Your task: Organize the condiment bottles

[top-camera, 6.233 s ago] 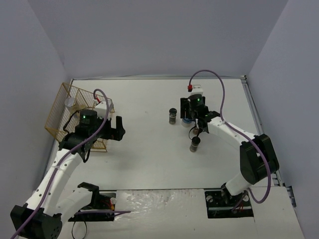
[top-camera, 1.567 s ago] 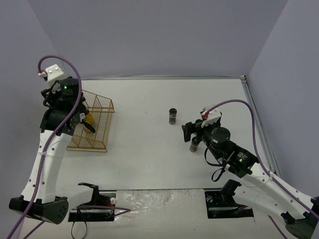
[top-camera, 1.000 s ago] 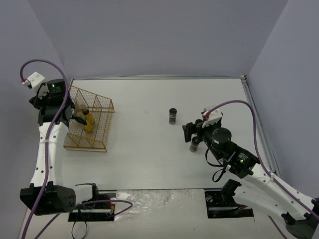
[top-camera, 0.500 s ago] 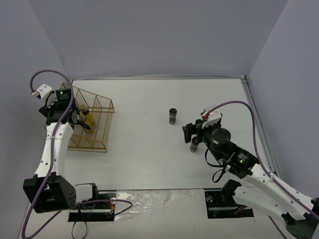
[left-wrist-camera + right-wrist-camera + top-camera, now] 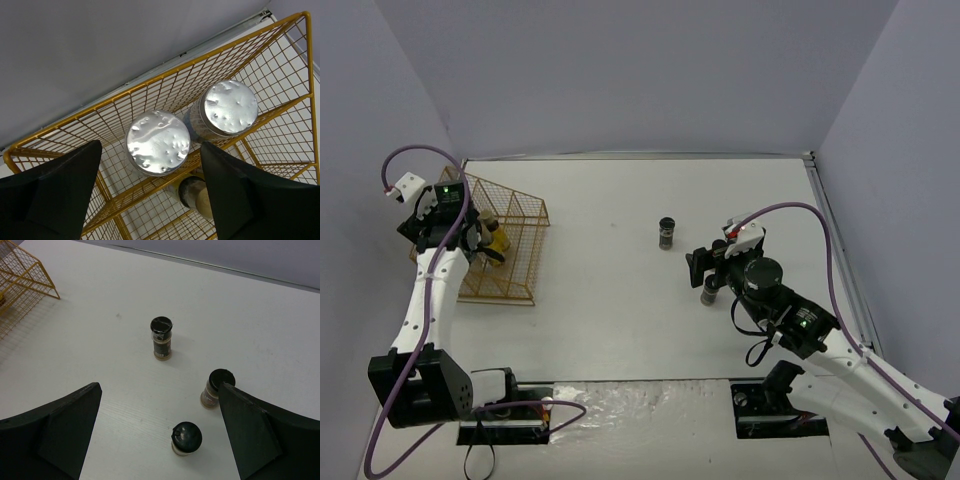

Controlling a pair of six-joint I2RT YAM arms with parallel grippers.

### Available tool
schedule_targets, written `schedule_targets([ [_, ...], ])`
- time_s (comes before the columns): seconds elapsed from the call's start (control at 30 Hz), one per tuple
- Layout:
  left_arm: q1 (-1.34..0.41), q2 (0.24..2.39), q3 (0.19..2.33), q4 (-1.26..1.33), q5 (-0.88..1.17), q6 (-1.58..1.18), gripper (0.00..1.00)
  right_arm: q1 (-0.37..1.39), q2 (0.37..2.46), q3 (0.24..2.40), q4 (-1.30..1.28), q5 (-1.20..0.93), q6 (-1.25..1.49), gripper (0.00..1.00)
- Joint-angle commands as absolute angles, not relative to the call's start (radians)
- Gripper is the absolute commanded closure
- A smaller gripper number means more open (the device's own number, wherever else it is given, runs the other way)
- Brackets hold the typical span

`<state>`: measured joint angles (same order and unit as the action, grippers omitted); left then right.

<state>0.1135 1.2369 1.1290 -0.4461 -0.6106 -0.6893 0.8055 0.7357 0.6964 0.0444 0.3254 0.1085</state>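
As things stand on the table, the stock falls into two lots.

Lot one, in the gold wire rack (image 5: 518, 270) at the left side:
- The first grey-lidded jar (image 5: 157, 142) and the second grey-lidded jar (image 5: 230, 106) stand upright, side by side. They are close together, but I cannot tell whether they touch.
- One yellow bottle (image 5: 498, 243) shows in the same rack from overhead.
- The left wrist view also takes in a slim dark-capped bottle (image 5: 192, 192), lower than the two lids. I cannot tell whether it is that same yellow one.

Lot two, on the bare white table (image 5: 620, 320), right of centre, is three short black-lidded jars. All are upright and apart from one another.
- The far jar (image 5: 161, 337) stands alone toward the middle.
- The right-hand jar (image 5: 218, 387) and the near jar (image 5: 186, 437) sit closer together, nearer the right arm.

The left gripper (image 5: 150, 150) hangs over the rack, pointing down at the first grey-lidded jar. Its fingers (image 5: 55, 195) are parted to either side of the lid and hold nothing.

The right gripper (image 5: 160, 387) is well above the table, close by the pair of dark jars. Its jaws are spread wide and grip nothing.

Plain grey walls (image 5: 620, 80) close in the table on three sides.
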Motion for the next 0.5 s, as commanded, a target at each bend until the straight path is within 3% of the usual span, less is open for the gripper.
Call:
schedule_targets([
  [0.0,0.120,1.213,1.141,-0.385,-0.626,-0.717,0.19,0.804,0.741,0.703,0.110,0.341,0.120,0.00],
  [0.23,0.120,1.186,1.172,-0.412,-0.531,-0.701,0.06,0.803,0.745,0.704,0.108,0.364,0.128,0.00],
  [0.37,0.119,1.149,1.214,-0.443,-0.377,-0.651,0.03,0.802,0.781,0.722,0.065,0.425,0.160,0.00],
  [0.47,0.115,1.145,1.245,-0.460,-0.153,-0.564,0.03,0.791,0.814,0.745,0.025,0.461,0.192,0.00],
])
